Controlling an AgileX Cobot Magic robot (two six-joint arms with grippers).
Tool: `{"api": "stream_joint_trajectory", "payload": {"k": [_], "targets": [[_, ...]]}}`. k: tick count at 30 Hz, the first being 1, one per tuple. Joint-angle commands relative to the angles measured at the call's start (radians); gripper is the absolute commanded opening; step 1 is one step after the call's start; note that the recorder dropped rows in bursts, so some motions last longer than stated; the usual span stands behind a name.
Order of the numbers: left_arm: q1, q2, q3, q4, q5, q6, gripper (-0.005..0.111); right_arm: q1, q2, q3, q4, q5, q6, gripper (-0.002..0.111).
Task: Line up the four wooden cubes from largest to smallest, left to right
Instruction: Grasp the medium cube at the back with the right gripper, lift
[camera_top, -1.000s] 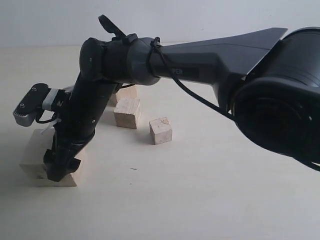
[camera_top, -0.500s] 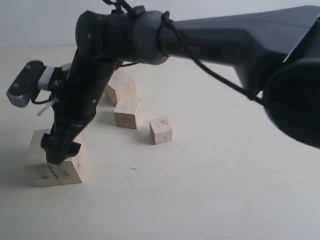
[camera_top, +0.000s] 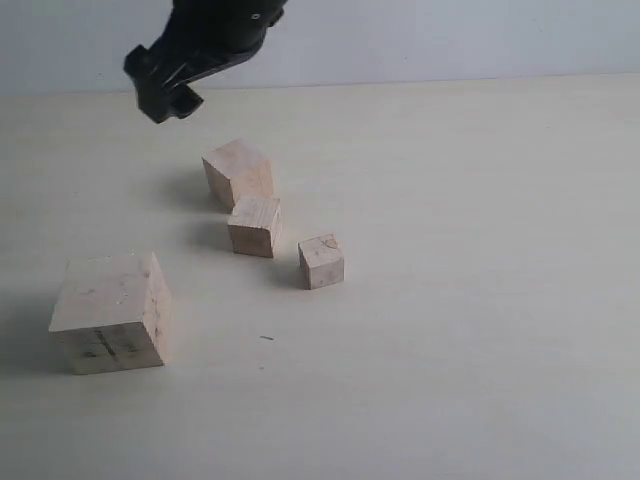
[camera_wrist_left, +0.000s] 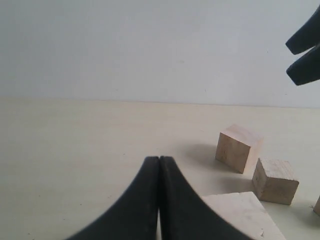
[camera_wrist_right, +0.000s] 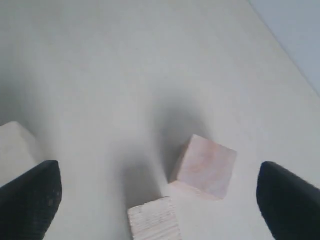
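Four pale wooden cubes rest on the table. The largest cube (camera_top: 108, 312), with dark smudges on its front face, sits alone at the front left. The second cube (camera_top: 238, 172), third cube (camera_top: 253, 225) and smallest cube (camera_top: 321, 261) form a diagonal run from the back toward the right. My right gripper (camera_top: 162, 92) hangs high over the back left, open and empty; its wrist view looks down on the second cube (camera_wrist_right: 205, 166) and third cube (camera_wrist_right: 153, 219). My left gripper (camera_wrist_left: 159, 159) is shut on nothing, high beside the largest cube (camera_wrist_left: 240, 215).
The cream tabletop (camera_top: 470, 300) stretches bare to the right and front of the cubes. A pale wall (camera_top: 450, 40) rises behind the table. The right gripper's dark fingers (camera_wrist_left: 305, 50) show in the upper corner of the left wrist view.
The right arm has lifted off the largest cube and drawn up and back, leaving that cube standing at the front left. The other three cubes have not moved.
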Motion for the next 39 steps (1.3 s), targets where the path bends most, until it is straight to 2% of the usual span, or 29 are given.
{"api": "stream_joint_trajectory", "payload": {"k": [1, 11, 23, 25, 26, 28, 31, 33, 35, 39], "targets": [[0.002, -0.006, -0.001, 0.002, -0.011, -0.003, 0.0, -0.056, 0.096, -0.002, -0.011, -0.078, 0.076, 0.105], [0.002, -0.006, -0.001, 0.002, -0.011, -0.003, 0.0, -0.074, 0.278, -0.002, -0.033, -0.343, 0.111, 0.105], [0.002, -0.006, -0.001, 0.002, -0.011, -0.003, 0.0, -0.09, 0.383, -0.002, -0.06, -0.409, 0.147, 0.105], [0.002, -0.006, -0.001, 0.002, -0.011, -0.003, 0.0, -0.09, 0.393, -0.002, -0.061, -0.412, 0.145, 0.102], [0.002, -0.006, -0.001, 0.002, -0.011, -0.003, 0.0, -0.09, 0.395, -0.002, -0.063, -0.415, 0.145, 0.099], [0.002, -0.006, -0.001, 0.002, -0.011, -0.003, 0.0, -0.09, 0.395, -0.002, -0.063, -0.419, 0.145, 0.085], [0.002, -0.006, -0.001, 0.002, -0.011, -0.003, 0.0, -0.09, 0.38, -0.002, -0.063, -0.423, 0.145, 0.051], [0.002, -0.006, -0.001, 0.002, -0.011, -0.003, 0.0, -0.09, 0.355, -0.002, -0.061, -0.419, 0.145, 0.021], [0.002, -0.006, -0.001, 0.002, -0.011, -0.003, 0.0, -0.09, 0.318, -0.002, -0.061, -0.406, 0.145, 0.001], [0.002, -0.006, -0.001, 0.002, -0.011, -0.003, 0.0, -0.09, 0.201, -0.002, -0.059, -0.348, 0.143, 0.0]]}}
